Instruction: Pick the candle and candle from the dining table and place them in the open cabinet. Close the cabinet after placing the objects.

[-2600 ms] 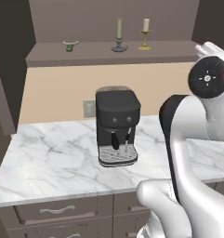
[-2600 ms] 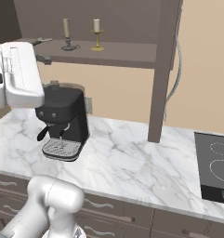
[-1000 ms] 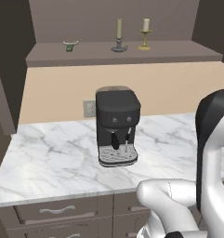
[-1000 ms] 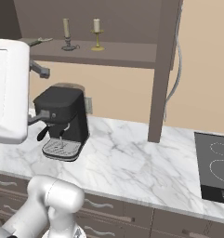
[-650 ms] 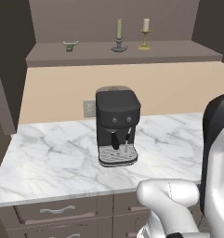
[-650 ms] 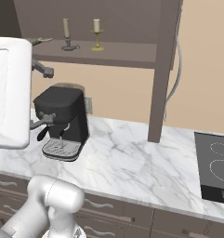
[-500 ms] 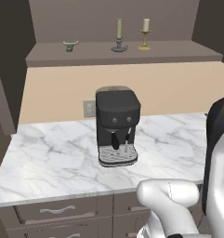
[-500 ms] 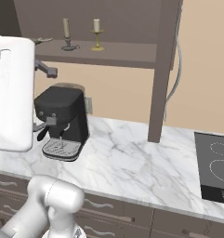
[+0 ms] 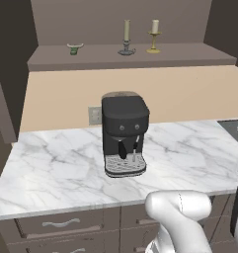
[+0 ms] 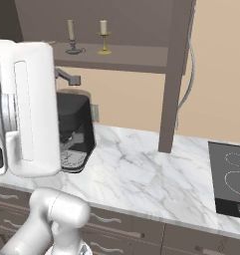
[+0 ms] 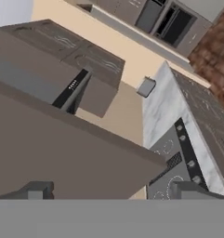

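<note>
**Both candles stood on the cabinet shelf, gripper wide and empty**

The olive-beige candle [image 9: 126, 30] was a slim upright stick on a round dark grey dish base. The cream candle [image 9: 155, 26] was shorter and paler, set on a thin gold-coloured stem with a flat foot. They stood near each other, not touching, on the shelf of the open cabinet [image 9: 140, 55], the cream one at 3 o'clock from the olive-beige one. A small green bowl [image 9: 75, 48] sat well apart at 9 o'clock of them on the same shelf.

Below the shelf, a black coffee machine [image 9: 123, 133] stood on the marble bench [image 9: 51, 168].

In the hand view the gripper [image 11: 114, 192] showed two dark finger tips set far apart with nothing between them, facing a brown cabinet door [image 11: 62, 153] with a stove top [image 11: 176, 160] at about 4 o'clock.
</note>
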Robot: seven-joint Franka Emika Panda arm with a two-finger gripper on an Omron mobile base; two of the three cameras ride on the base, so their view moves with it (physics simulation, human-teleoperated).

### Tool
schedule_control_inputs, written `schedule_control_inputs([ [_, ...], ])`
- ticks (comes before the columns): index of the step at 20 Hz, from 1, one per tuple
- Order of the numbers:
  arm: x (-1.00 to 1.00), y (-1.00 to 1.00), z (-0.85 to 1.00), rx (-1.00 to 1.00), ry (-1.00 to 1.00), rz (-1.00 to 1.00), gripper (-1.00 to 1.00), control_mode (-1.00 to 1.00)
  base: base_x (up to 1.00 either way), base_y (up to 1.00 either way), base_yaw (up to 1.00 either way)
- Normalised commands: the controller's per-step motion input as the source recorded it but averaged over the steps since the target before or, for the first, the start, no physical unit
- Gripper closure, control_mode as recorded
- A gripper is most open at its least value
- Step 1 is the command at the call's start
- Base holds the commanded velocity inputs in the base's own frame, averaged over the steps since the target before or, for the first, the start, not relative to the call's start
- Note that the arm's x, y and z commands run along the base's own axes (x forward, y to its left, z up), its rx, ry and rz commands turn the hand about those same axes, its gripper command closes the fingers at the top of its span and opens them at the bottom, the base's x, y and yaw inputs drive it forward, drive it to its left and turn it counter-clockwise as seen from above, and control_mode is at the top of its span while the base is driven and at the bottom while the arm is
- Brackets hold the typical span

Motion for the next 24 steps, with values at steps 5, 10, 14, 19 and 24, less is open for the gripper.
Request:
schedule_control_inputs([
  [5, -0.12, -0.38, 0.0, 0.07, -0.11, -0.09, -1.0, -1.0, 0.0, 0.0, 0.0],
  [10, -0.08, -0.4, 0.0, 0.1, -0.02, -0.08, -1.0, -1.0, 0.0, 0.0, 0.0],
  [14, -0.13, -0.44, 0.01, 0.13, -0.07, 0.0, -1.0, -1.0, 0.0, 0.0, 0.0],
  [19, -0.14, -0.42, 0.0, 0.06, -0.13, 0.05, -1.0, -1.0, 0.0, 0.0, 0.0],
  [24, -0.03, -0.43, 0.0, 0.05, 0.0, 0.08, -1.0, -1.0, 0.0, 0.0, 0.0],
])
